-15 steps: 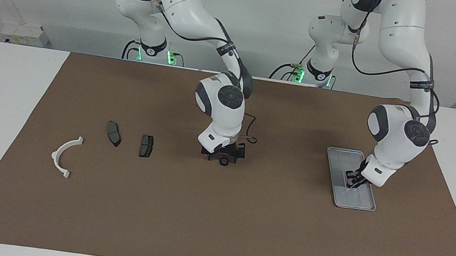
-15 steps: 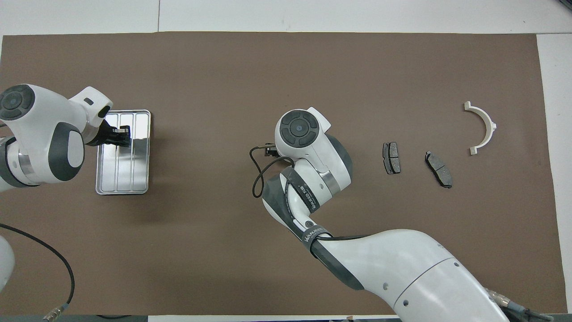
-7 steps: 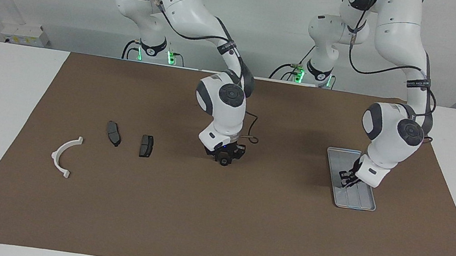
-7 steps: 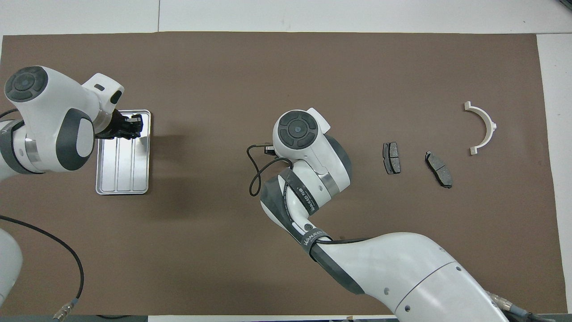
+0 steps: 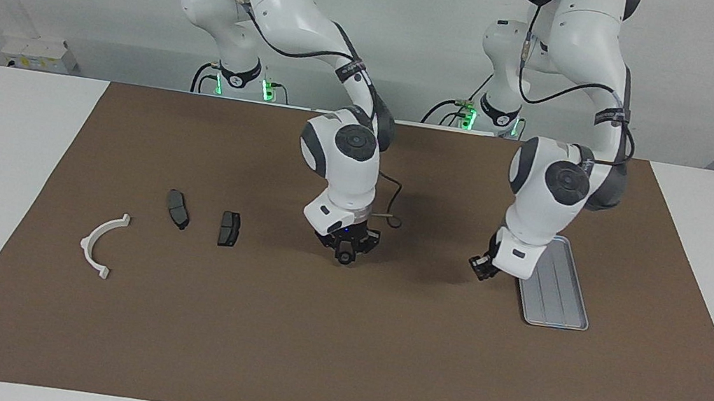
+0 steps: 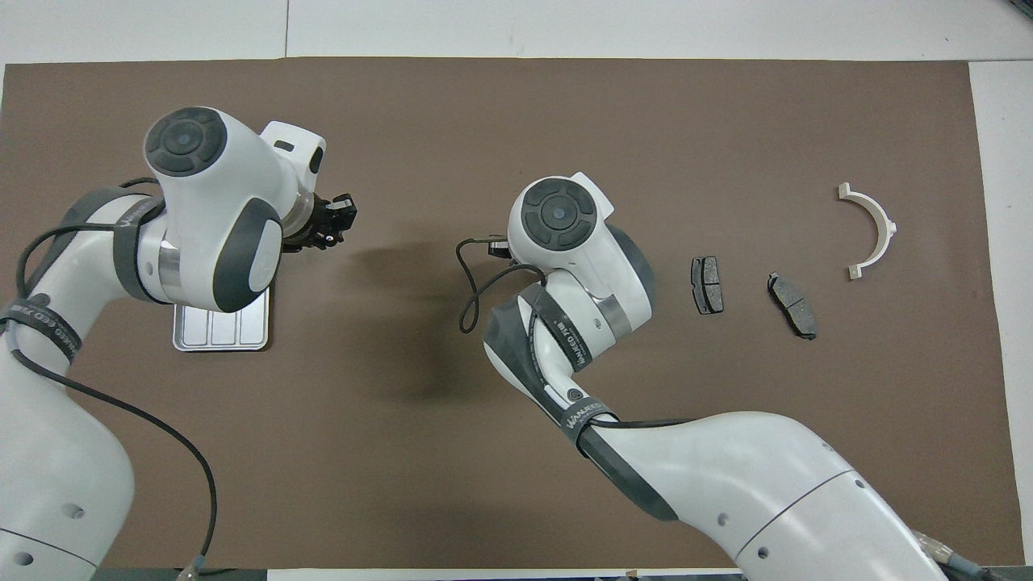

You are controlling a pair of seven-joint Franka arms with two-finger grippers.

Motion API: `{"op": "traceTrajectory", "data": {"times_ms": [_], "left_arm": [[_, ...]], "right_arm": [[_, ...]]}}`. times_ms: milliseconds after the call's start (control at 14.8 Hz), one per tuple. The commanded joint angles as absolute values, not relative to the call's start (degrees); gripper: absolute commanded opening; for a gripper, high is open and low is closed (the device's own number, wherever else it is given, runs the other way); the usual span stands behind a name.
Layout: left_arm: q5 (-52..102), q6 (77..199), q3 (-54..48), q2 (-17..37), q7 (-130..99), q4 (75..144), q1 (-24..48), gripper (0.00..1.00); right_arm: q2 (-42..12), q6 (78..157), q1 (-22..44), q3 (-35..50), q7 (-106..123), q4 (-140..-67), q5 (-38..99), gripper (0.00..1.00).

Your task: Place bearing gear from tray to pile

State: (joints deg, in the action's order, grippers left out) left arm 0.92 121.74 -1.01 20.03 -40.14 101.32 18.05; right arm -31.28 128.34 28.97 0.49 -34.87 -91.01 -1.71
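A: Right gripper (image 5: 344, 256)?
B: Over the mat's middle, clenched on a small black bearing gear (image 5: 345, 253), raised off the brown mat (image 5: 336, 339).
A: Left gripper (image 5: 481, 265)?
B: Pinched closed, holding a small black part, over the mat just beside the tray (image 5: 562, 298).
A: The pile?
B: Two dark plates (image 5: 230, 228) and white half-ring bracket (image 5: 101, 244), toward the right arm's end.

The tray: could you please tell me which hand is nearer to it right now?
Left. The left hand hangs over the mat just beside the tray; the right hand is mid-table, well toward the brake pads.
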Motion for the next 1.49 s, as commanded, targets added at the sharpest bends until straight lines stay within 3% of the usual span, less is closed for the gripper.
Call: {"op": "traceTrajectory", "data": {"times_ms": [0,203,474,744,1083,1421], "left_arm": [[1.0,119.8,-0.1,20.3,-48.0,97.9,23.4,0.13],[2.5,119.3,-0.1,22.1,-53.7,94.1,28.5,0.13],[3.3,117.2,0.3,28.9,-61.0,86.1,35.2,0.13],[3.3,117.9,0.2,30.1,-62.1,85.8,39.7,0.13],[3.5,123.7,-0.1,29.9,-63.5,91.0,40.9,0.13],[4.9,123.3,0.3,34.5,-65.0,86.8,42.2,0.13]], "right_arm": [[-27.4,125.3,23.3,1.2,-26.7,-91.2,-2.1,0.00],[-26.4,121.7,16.4,1.3,-13.8,-89.0,-1.5,0.00],[-25.1,119.2,8.4,1.5,0.8,-87.9,-1.3,0.00],[-25.0,118.7,1.9,1.5,11.1,-88.5,-1.1,0.00],[-23.5,120.2,-1.3,1.5,15.2,-93.2,-0.9,0.00],[-20.9,127.7,-1.3,1.5,14.7,-101.5,-0.9,0.00]]}}
